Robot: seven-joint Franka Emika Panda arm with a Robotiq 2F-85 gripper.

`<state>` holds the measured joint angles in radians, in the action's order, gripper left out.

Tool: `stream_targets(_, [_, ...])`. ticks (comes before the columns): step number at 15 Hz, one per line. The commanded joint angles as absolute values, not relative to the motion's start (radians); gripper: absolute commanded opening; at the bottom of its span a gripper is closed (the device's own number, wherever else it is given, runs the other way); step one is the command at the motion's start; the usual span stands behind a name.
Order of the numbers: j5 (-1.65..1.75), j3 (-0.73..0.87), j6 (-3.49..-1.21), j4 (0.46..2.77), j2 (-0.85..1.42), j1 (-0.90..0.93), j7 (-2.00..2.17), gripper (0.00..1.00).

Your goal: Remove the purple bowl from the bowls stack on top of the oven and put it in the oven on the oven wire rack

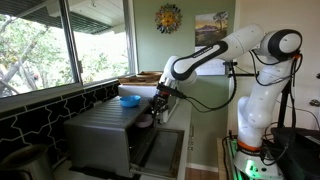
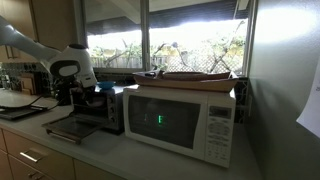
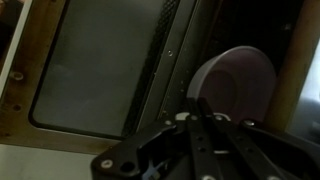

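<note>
Since the small, shallow, muted purple bowl (image 3: 235, 85) is already off the stack, I reckon I'm at the delivery step now. On the wrist view my pincer (image 3: 197, 118) has its fingers pinched nearly together on the bowl's rim, at about 8 o'clock of the bowl. That leaves the bowl roughly upright with its open top toward the camera, which is just what a rim grab gives you.

In an exterior view the pincer hangs right at the mouth of the boxy dark grey metal oven (image 1: 100, 135), above the dropped-open door (image 1: 160, 150), hence the approach from the front. The bright blue bowl (image 1: 128, 99) sits alone on the oven roof, roughly 10 o'clock from the pincer. I can't make out the wire rack, it's too dark inside. My guess is I won't need to level the bowl before letting go.
</note>
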<state>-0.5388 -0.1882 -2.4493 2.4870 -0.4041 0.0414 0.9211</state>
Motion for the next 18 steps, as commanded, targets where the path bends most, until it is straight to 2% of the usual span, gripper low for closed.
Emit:
stream_targets(1, [-0.531,-0.192,-2.517,2.513,-0.393,0.061,0.96,0.01])
stream_targets(5, [-0.534,-0.189,-2.539,2.513,-0.379,0.071,0.966,0.01])
stream_targets(6, [-0.532,-0.189,-2.542,2.513,-0.377,0.071,0.97,0.24])
stream_targets(10, [-0.541,-0.179,-2.538,2.521,-0.385,0.078,0.965,0.5])
stream_targets(16, [-0.571,-0.135,-2.524,2.56,-0.442,0.105,0.876,0.93])
stream_targets(17, [-0.575,-0.13,-2.536,2.567,-0.453,0.108,0.86,0.99])
stream_targets(18, [-0.597,-0.119,-2.561,2.576,-0.466,0.121,0.83,1.0])
